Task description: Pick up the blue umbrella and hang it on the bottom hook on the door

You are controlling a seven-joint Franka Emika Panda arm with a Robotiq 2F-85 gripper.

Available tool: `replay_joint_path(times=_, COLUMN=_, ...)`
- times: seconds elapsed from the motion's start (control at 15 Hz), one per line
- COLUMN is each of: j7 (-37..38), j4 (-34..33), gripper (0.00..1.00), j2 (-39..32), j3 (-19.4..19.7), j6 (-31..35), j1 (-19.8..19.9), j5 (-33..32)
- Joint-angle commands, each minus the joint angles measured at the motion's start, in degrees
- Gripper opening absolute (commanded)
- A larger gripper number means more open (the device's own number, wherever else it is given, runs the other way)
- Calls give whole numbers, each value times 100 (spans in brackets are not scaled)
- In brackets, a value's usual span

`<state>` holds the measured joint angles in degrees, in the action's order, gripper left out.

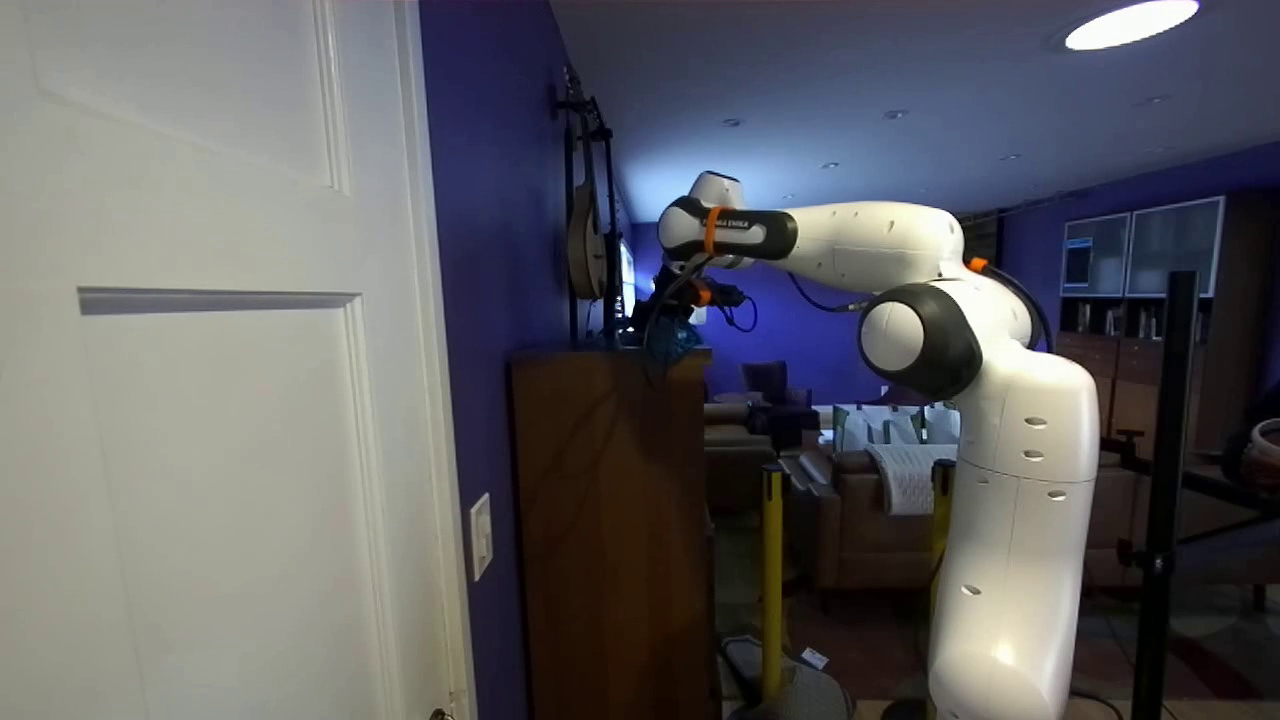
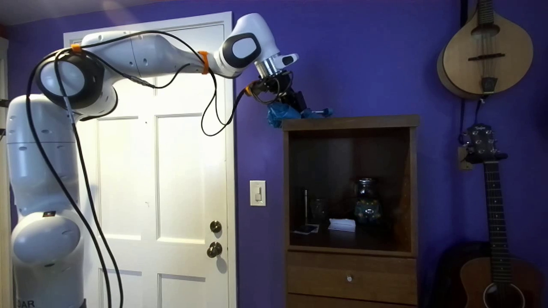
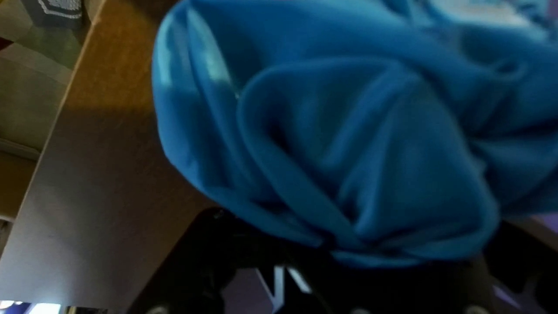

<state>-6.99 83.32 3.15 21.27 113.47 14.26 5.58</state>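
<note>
The blue umbrella lies on the near edge of the cabinet top in an exterior view (image 2: 282,114), its bunched fabric hanging over the edge and its thin shaft and handle pointing right. It also shows dark below the hand in an exterior view (image 1: 672,338). My gripper (image 2: 299,102) is tilted down at the umbrella, touching or overlapping it. In the wrist view the blue fabric (image 3: 331,131) fills the middle and covers the fingertips, so I cannot tell whether they grip it. The white door (image 1: 225,480) shows in both exterior views (image 2: 147,171). A wall hook holding the guitar is visible.
The brown wooden cabinet (image 2: 351,123) stands against the purple wall beside the door frame, with items on its open shelf. A mandolin-like instrument (image 2: 479,47) and a guitar (image 2: 496,222) are right of it. Yellow posts (image 1: 772,580) and a couch stand behind.
</note>
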Motion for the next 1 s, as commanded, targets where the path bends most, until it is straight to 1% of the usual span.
replay_joint_path(times=0.0, j7=-506, j4=-207, gripper=15, j2=-30, j3=-51, j6=-188, j1=100, j5=452)
replay_joint_path(times=0.13, j7=-738, j4=-183, gripper=14, j2=66, j3=-72, j6=-252, j1=77, j5=608)
replay_joint_path(times=0.33, j7=-951, j4=-159, gripper=9, j2=259, j3=-135, j6=-495, j1=30, j5=624)
replay_joint_path(times=0.8, j7=-1459, j4=-130, gripper=9, j2=790, j3=-267, j6=-1596, j1=-149, j5=505)
replay_joint_path(times=0.93, j7=-1521, j4=-39, gripper=9, j2=961, j3=-362, j6=-1770, j1=-217, j5=307)
